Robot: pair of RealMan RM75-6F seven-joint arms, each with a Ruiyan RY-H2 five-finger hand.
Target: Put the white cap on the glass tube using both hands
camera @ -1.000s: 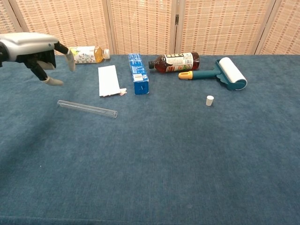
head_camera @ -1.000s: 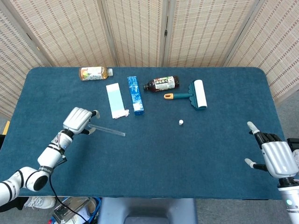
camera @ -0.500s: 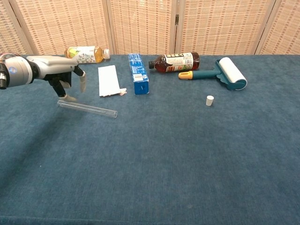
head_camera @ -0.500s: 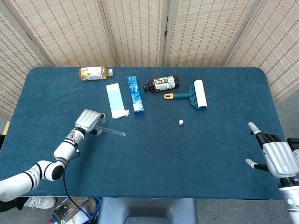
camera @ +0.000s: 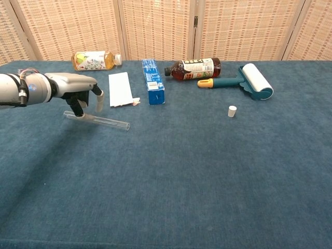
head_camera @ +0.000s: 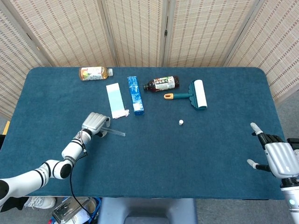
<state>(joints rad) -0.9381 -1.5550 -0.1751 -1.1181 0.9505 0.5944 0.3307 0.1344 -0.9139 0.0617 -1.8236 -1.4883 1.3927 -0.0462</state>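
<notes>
At left of centre on the surface (head_camera: pixel 154 154), your left robot hand (head_camera: pixel 94 123), fingers apart and empty, hovers over the glass tube (camera: pixel 96 120); close around its near end, while the spread, empty right robot hand (head_camera: pixel 278 157) waits well away from the white cap (camera: pixel 232 110) mid-frame.

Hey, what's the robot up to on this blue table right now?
The robot's left hand hangs over one end of the clear glass tube, which lies flat on the blue table; its fingers are spread and have not closed on the tube. The small white cap stands untouched, well away from the tube, near the teal lint roller. The right hand waits open at the table's near right edge.
</notes>
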